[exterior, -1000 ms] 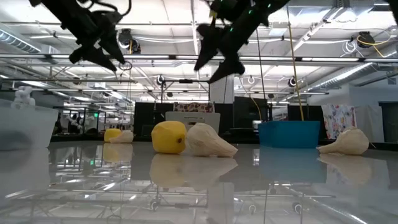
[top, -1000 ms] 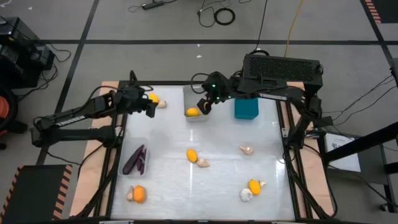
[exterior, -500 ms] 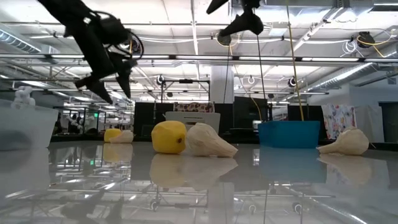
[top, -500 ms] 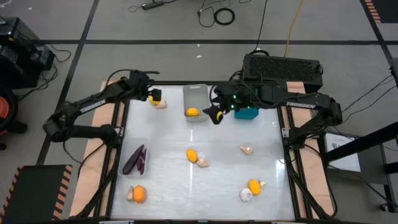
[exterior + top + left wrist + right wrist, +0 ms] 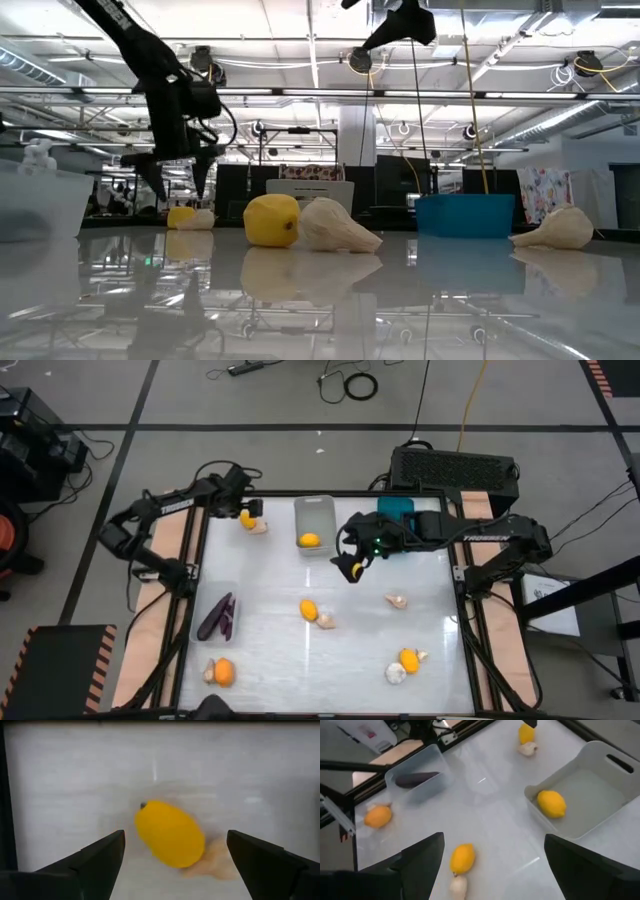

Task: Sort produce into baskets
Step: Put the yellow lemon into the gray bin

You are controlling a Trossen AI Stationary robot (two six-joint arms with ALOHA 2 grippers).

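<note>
The left gripper (image 5: 243, 510) hangs over a lemon (image 5: 170, 834) and a garlic (image 5: 259, 527) at the far left of the table (image 5: 350, 650) — fingers wide, empty. The right gripper (image 5: 352, 568) is wide too, empty, above the table beside the grey bin (image 5: 315, 510), which holds one lemon (image 5: 310, 540).

We see the teal-blue basket (image 5: 394, 510) partly hidden under the right arm. Beside the yellow fruit (image 5: 169, 834), a cream bulb (image 5: 216, 863) blurs badly. In the clear basket (image 5: 415, 779), the eggplant (image 5: 416, 778) looks indistinct.
</note>
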